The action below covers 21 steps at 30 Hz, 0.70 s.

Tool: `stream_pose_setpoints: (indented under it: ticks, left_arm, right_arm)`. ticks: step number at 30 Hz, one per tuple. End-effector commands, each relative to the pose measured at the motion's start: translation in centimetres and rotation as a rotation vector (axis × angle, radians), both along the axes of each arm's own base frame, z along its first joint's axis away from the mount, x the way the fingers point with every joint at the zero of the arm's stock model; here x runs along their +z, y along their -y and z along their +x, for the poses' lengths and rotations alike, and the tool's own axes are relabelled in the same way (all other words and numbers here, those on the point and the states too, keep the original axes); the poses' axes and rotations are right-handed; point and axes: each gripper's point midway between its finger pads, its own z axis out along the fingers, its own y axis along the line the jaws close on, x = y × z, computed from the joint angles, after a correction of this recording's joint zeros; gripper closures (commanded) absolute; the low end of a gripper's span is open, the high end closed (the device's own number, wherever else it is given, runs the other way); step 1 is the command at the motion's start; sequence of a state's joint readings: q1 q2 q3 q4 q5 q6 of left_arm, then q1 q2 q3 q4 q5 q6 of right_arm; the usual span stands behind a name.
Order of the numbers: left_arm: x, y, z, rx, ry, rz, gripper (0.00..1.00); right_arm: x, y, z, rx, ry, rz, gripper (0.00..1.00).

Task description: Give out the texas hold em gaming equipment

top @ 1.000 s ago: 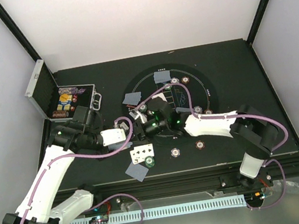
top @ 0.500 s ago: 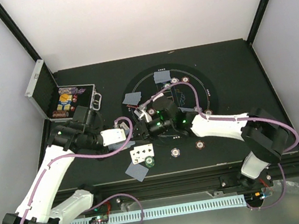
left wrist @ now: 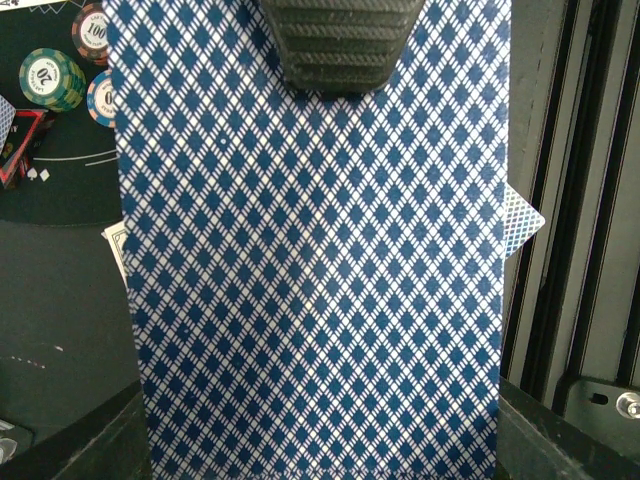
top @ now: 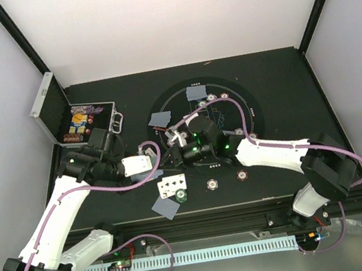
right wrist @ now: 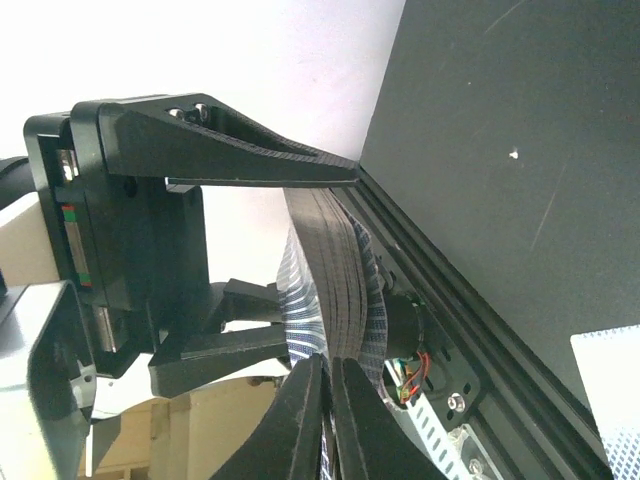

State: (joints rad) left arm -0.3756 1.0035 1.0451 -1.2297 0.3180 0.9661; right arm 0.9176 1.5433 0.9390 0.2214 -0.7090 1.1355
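Top external: right pincer (top: 172,155) has slid right, now closed on the deck (left wrist: 310,260) the left pincer (top: 151,157) clamps, ready to deal.

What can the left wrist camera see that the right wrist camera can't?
Only the left wrist view shows poker chips and a red triangle on the mat. Only the right wrist view shows the left gripper from the side and the right gripper at the edge of the cards. Both show the cards held in the left gripper.
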Motion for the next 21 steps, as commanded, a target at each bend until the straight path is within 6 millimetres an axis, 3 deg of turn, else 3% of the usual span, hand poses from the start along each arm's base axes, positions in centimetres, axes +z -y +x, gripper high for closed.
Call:
stream_pose_setpoints:
  ticks: [1,14,16,21]
  left_arm:
    - [0.8,0.3,0.3,-0.017,0.038,-0.013,0.98]
    - [0.6,0.2,0.3,-0.017,0.036,-0.007,0.98]
    - [0.7,0.2,0.4,-0.015,0.038,-0.004,0.99]
    - [0.8,0.1,0.3,-0.014,0.040,-0.005,0.98]
  right_arm:
    - [0.9,0.7,0.2,-0.021,0.017,0.005,0.95]
    - [2.5,1.4,0.3,-0.020,0.038,0.039,0.99]
    - [2.6,2.7,1.2,-0.037,0.052,0.010,0.99]
    - [3.3,8.2,5.7,-0.125,0.209,-0.138,0.99]
